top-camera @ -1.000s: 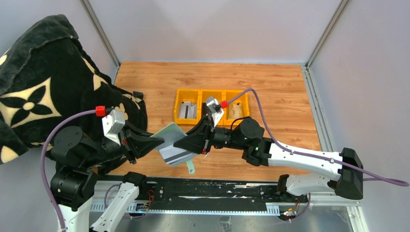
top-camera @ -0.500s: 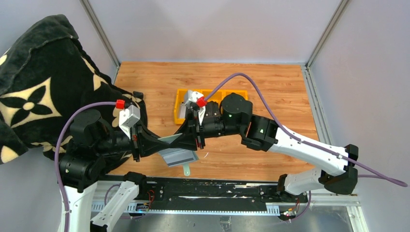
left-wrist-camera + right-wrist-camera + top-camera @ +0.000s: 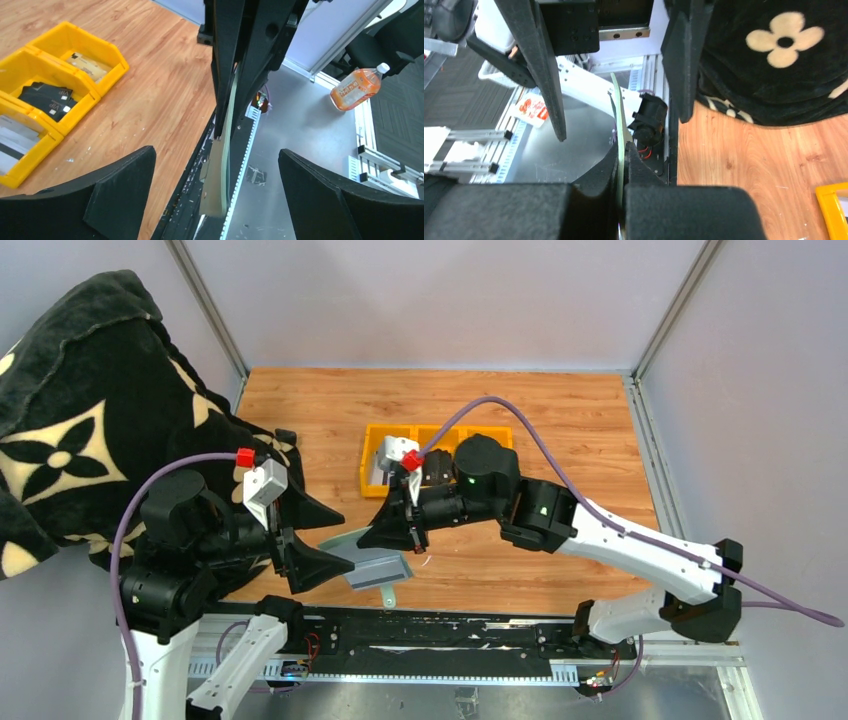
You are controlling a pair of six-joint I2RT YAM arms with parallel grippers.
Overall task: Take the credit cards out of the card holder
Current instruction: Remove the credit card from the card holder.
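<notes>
The card holder (image 3: pixel 352 544), a sage grey-green wallet with a small tab hanging down, is held off the table near the front edge. My right gripper (image 3: pixel 374 538) is shut on its far edge. In the right wrist view the thin green edge of the card holder (image 3: pixel 620 115) sits pinched between the pads of that gripper (image 3: pixel 622 156). A pale grey credit card (image 3: pixel 378 568) shows against the holder's lower half. My left gripper (image 3: pixel 346 540) stands wide open around the holder's near end without touching it. The left wrist view has the card holder (image 3: pixel 221 170) edge-on between those spread fingers (image 3: pixel 120 190).
A yellow three-compartment tray (image 3: pixel 371 478) sits behind my right arm; in the left wrist view the tray (image 3: pixel 107 44) holds grey, black and tan cards. A black blanket with cream flowers (image 3: pixel 80 420) covers the left side. The table's front rail (image 3: pixel 430 625) lies just below the holder.
My left gripper has opened and let go of the card holder. My right gripper, which turned in place, has shut on the holder and now holds it alone.
</notes>
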